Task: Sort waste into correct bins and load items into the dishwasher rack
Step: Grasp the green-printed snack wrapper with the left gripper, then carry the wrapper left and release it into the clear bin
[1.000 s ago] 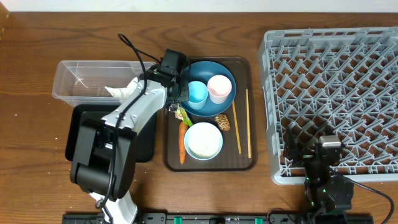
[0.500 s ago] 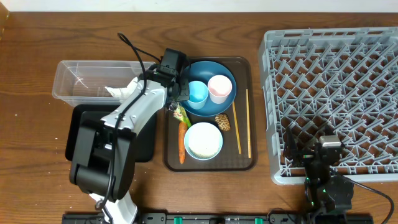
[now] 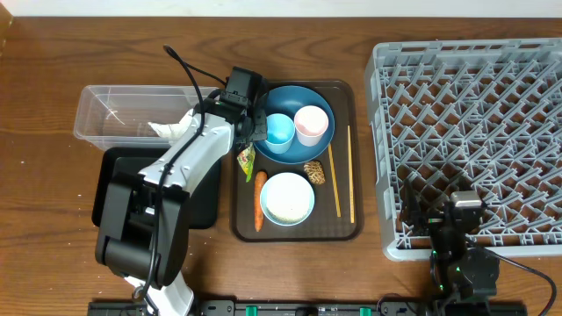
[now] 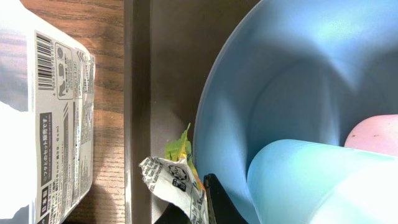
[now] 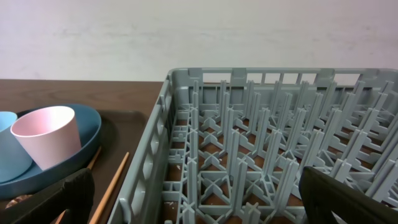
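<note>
Overhead: left claw [image 3: 248,143] clenched on crumpled silver-yellow wrapper [image 3: 245,162], held at brown serving tray's [image 3: 344,224] left edge, beside big dark blue plate [image 3: 303,95]. Clear plastic rectangular tub [image 3: 114,132] lies directly leftward, near.

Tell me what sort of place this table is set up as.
Probably a staged dish-clearing station, like a canteen tray return: a grey dishwasher rack beside a brown serving tray of used dishes and scraps, with a clear tub and black tray as bins.
</note>
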